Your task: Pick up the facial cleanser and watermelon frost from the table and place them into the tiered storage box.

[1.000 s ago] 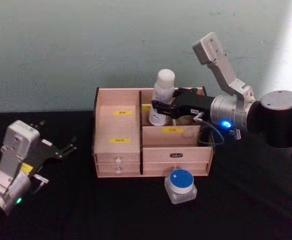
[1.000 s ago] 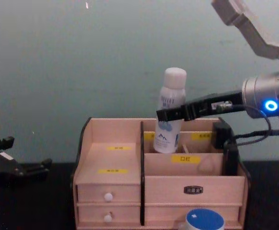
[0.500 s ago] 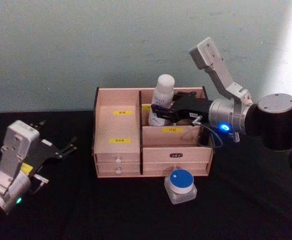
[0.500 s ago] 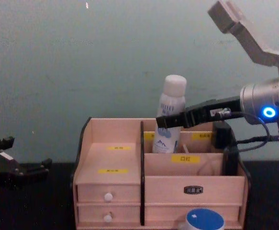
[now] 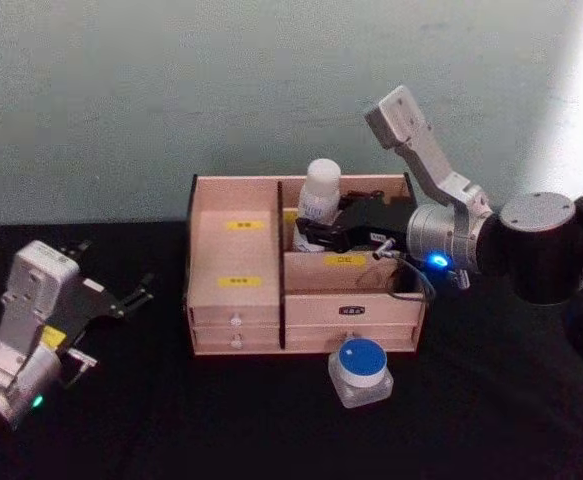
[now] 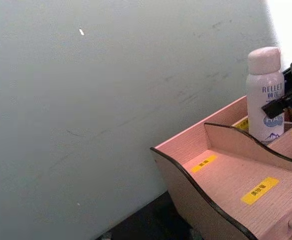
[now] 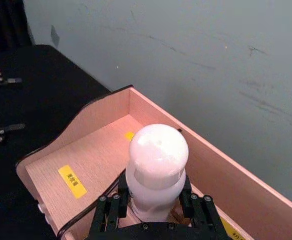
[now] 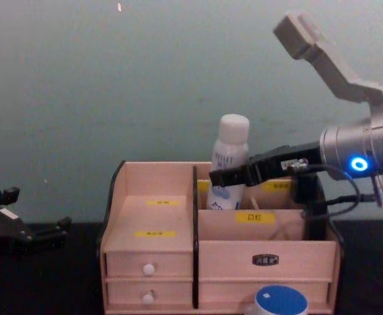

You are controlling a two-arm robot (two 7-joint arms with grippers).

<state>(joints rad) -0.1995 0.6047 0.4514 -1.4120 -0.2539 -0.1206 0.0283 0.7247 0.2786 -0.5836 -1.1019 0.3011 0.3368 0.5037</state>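
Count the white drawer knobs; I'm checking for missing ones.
2: upper knob and lower knob, stacked on the tiered storage box's left drawers. The jar may hide another.

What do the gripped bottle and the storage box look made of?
The bottle looks like smooth white plastic: uniform surface, printed label. The storage box looks like pale matte wood or plywood, faint grain showing, with black edge trim. The right gripper holds the bottle; the left gripper sits parked left of the box.

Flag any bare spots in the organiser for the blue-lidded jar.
Free: both left steps of the tiered storage box, and the middle right bin behind the drawers. Crowded: back right bin, where the right gripper holds the white bottle. Left gripper is parked far left.
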